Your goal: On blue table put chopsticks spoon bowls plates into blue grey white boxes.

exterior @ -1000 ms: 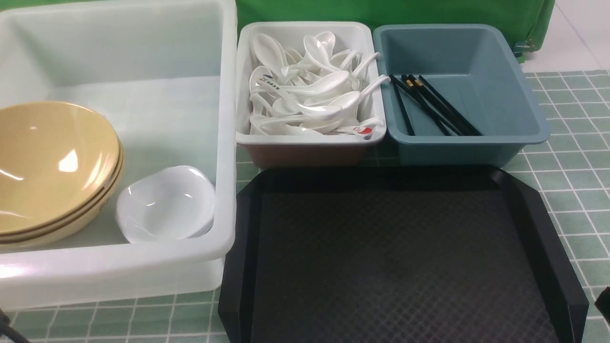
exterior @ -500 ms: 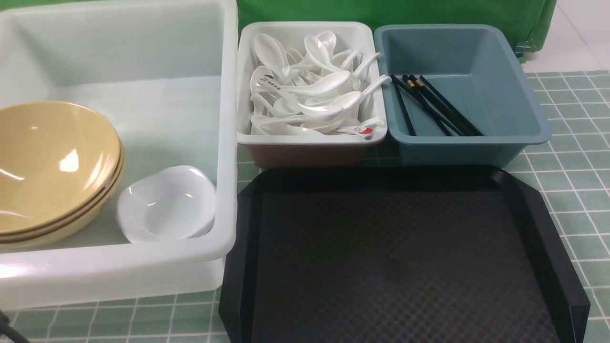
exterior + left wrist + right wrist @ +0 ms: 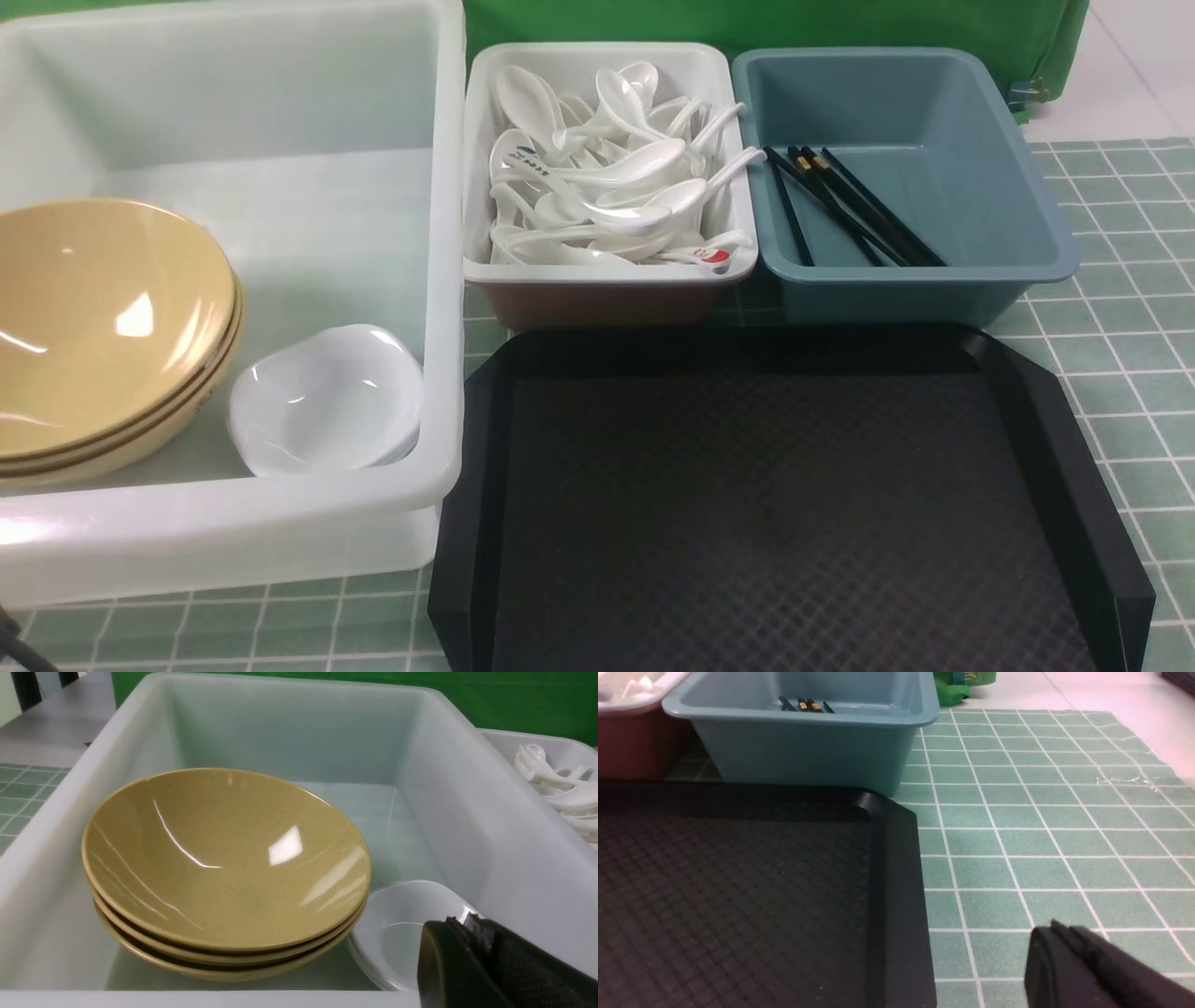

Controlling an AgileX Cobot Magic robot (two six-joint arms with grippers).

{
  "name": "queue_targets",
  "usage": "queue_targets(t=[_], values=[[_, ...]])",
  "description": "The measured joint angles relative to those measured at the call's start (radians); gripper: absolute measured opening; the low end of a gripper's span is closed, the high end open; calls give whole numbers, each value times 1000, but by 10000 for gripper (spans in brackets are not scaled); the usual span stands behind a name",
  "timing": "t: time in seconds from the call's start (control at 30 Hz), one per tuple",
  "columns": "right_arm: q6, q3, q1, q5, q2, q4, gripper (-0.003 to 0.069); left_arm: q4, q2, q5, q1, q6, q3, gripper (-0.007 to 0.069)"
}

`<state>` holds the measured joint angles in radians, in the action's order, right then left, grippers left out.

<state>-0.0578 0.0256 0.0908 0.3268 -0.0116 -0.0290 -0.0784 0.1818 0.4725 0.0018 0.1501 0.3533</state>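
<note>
glossy bowls (image 3: 103, 327), textured matt tray (image 3: 775, 523), seemingly plastic boxes (image 3: 910, 187)

Looks like a staged test setup, not a real kitchen. Tile-print cloth spread over the counter (image 3: 1017, 826), wrinkled at its far edge, bare pale floor (image 3: 1087, 690) beyond it. Green fabric backdrop (image 3: 775, 23) hung right behind the bins. Canteen-style sorting gear laid out neatly: black tray (image 3: 775, 504), big white tub (image 3: 233, 532), smaller white bin (image 3: 607, 271) full of spoons (image 3: 607, 177), blue-grey bin (image 3: 934, 280).
</note>
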Motion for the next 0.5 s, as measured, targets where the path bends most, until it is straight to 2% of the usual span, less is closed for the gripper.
queue_targets(t=[0.27, 0.5], values=[[0, 0, 0, 1, 0, 0, 38, 0, -41, -5, 0, -2, -26, 1], [0, -1, 0, 3, 0, 0, 41, -6, -190, -64, 0, 13, -242, 1]])
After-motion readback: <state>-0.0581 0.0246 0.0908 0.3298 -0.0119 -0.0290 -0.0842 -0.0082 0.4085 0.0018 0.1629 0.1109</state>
